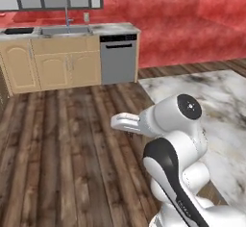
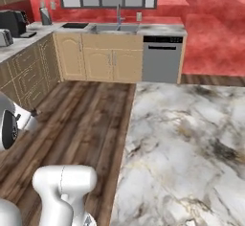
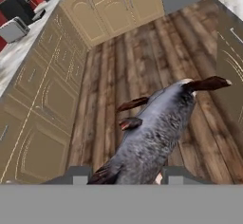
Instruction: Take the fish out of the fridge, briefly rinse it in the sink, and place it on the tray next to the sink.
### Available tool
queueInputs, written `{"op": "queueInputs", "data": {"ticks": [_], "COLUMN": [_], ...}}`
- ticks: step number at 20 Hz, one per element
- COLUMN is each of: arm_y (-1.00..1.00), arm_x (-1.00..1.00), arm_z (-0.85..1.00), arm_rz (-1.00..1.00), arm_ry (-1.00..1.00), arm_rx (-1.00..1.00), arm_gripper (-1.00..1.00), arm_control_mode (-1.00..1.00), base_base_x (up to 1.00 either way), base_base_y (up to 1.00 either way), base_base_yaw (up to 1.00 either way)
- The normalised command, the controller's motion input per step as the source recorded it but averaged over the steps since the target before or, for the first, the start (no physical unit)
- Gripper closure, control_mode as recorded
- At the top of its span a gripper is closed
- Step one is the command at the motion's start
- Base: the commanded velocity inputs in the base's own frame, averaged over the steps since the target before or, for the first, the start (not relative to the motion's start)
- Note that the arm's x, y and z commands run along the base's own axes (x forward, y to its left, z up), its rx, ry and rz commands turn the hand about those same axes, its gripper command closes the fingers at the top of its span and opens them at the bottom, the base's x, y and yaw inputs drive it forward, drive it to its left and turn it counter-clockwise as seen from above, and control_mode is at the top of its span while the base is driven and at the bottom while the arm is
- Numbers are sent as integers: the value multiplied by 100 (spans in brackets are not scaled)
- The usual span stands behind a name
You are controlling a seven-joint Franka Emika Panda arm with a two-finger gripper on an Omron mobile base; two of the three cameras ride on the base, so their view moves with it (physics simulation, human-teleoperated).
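Note:
A dark-grey fish (image 3: 152,133) with reddish fins and a thin tail fills the middle of the hand view, above the wooden floor. My gripper (image 3: 123,174) is shut on its lower end, one fingertip on each side. Far across the room, the grey sink (image 1: 65,30) (image 2: 115,28) with its curved faucet (image 2: 118,12) is set in the back counter. The flat black tray (image 1: 19,31) (image 2: 75,25) lies on the counter just left of the sink. The fridge is out of view.
A grey-fronted dishwasher (image 1: 118,57) (image 2: 161,57) stands right of the sink cabinets. A marble island top (image 2: 191,139) spreads on the right, and wood-front cabinets (image 3: 42,99) run along the left. A toaster (image 2: 5,37) and a coffee machine (image 2: 14,21) sit on the left counter.

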Motion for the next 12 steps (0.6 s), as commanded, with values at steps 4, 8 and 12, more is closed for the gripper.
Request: {"op": "queueInputs", "data": {"ticks": [4,8,12], "arm_y": [0,0,0], "arm_x": [0,0,0], "arm_z": [0,0,0], "arm_rz": [0,0,0], "arm_ry": [0,0,0], "arm_rx": [0,0,0], "arm_gripper": [100,100,100], "arm_control_mode": [100,100,100], "base_base_x": [100,100,94], "base_base_y": [0,0,44], "base_base_yaw": [5,3,-1]}}
